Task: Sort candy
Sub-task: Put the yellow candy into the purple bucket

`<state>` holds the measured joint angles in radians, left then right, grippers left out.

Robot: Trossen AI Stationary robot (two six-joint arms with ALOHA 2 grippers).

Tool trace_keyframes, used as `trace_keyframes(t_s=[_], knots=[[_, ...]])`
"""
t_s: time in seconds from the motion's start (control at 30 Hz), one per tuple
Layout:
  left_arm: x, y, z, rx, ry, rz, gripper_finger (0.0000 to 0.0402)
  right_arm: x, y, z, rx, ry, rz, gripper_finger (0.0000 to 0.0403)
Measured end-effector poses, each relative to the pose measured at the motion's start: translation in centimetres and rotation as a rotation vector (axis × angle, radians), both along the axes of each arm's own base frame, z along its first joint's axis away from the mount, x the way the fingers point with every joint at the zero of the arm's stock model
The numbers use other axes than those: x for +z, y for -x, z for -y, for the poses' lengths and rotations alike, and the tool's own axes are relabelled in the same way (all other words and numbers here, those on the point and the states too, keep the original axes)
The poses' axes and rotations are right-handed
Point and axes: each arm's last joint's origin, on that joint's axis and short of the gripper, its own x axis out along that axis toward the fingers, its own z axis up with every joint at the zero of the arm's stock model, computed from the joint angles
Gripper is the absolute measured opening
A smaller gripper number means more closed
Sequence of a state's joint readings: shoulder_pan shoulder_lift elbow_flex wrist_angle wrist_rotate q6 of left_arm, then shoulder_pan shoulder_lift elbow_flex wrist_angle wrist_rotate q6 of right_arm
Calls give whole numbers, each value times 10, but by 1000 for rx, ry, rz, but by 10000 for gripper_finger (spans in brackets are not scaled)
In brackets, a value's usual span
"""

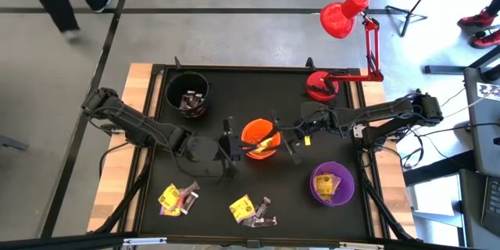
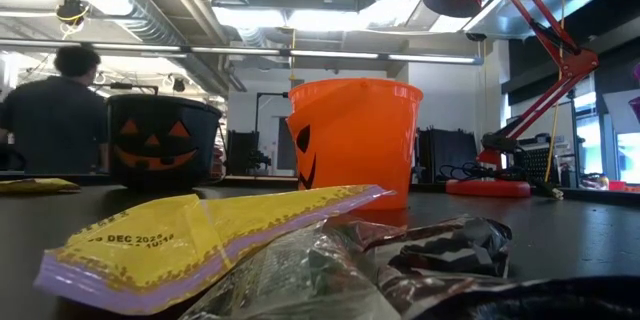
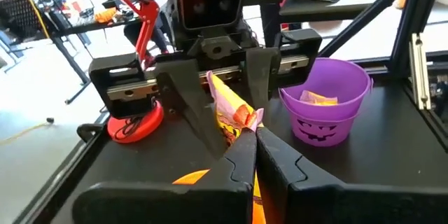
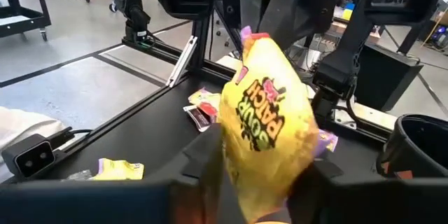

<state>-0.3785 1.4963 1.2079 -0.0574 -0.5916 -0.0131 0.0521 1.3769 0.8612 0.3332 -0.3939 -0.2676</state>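
A yellow candy packet (image 3: 229, 108) with pink marks hangs over the orange cup (image 1: 259, 139) at the table's middle. My left gripper (image 1: 234, 150) comes from the left and is shut on it. My right gripper (image 1: 291, 147) faces it from the right. Its fingers (image 3: 183, 101) stand apart on either side of the packet (image 4: 269, 119). More candy lies in two small piles (image 1: 178, 198) (image 1: 251, 209) near the front edge, and one pile fills the front of the low view (image 2: 200, 240). My left gripper pinches one end of the packet (image 3: 243, 122) between its two shut fingers. It comes nearly level from the table's left. The packet sticks out beyond the fingertips toward the right gripper, lifted clear above the orange cup. My right gripper: whether its fingers touch the packet's sides, I cannot tell.
A black cup (image 1: 188, 94) with dark candy stands at the far left. A purple cup (image 1: 332, 183) with yellow candy stands at the near right. A red lamp has its base (image 1: 320, 86) at the far right. A person (image 2: 60, 100) shows beyond the table.
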Motion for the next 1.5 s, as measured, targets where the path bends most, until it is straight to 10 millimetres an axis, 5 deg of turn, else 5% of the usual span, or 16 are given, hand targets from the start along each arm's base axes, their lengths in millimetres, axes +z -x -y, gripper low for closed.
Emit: trace_keyframes(t_s=[0.23, 0.5, 0.7, 0.97, 1.2, 1.5], knots=[[0, 0, 0, 1, 2, -1, 8, -1, 0, 0, 0, 0, -6, 58], [0, 1, 0, 13, -3, 2, 102, 6, 11, 1, 0, 2, -35, 25], [14, 17, 3, 92, -33, 31, 153, 26, 42, 2, -1, 4, -82, 30], [12, 42, 7, 242, -64, -38, 156, 29, 95, 3, 52, -65, -361, 27], [-8, 52, 3, 333, 24, -114, 156, 13, 118, -25, 112, -112, -663, 26], [-32, 55, 0, 378, 69, -138, 155, 5, 143, -70, 189, -55, -828, 26]])
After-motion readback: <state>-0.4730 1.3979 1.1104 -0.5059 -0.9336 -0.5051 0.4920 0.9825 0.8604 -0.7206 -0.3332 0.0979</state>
